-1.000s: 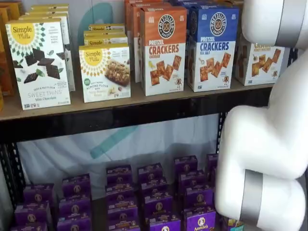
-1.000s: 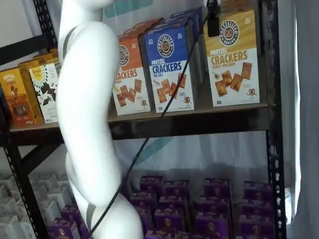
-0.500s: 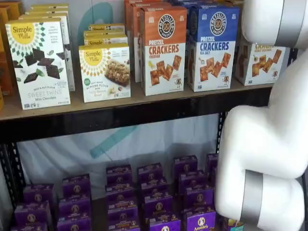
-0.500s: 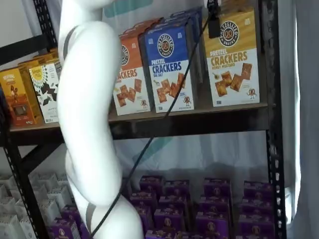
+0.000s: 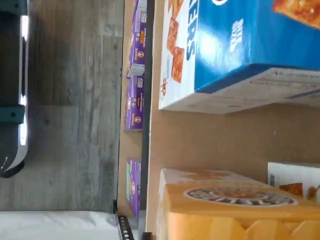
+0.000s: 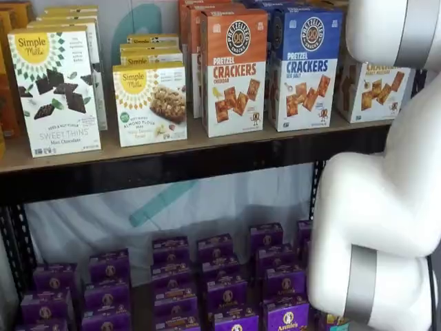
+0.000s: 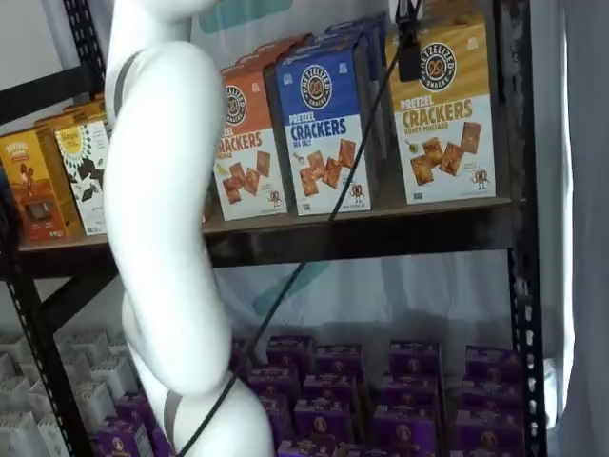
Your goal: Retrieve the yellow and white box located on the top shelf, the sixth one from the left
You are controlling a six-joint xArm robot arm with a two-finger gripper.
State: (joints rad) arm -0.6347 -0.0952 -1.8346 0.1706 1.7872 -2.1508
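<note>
- The yellow and white box (image 7: 441, 112) is standing on the top shelf (image 7: 381, 228), just beside the blue box (image 7: 324, 129).
- What may be one black finger of the gripper (image 7: 409, 48) is hanging in front of the yellow and white box; whether it is gripping is unclear.

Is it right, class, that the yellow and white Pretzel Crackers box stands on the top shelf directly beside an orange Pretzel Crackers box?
No. In a shelf view the yellow and white box stands on the top shelf beside the blue Pretzel Crackers box; the orange box is beyond the blue one.
</note>
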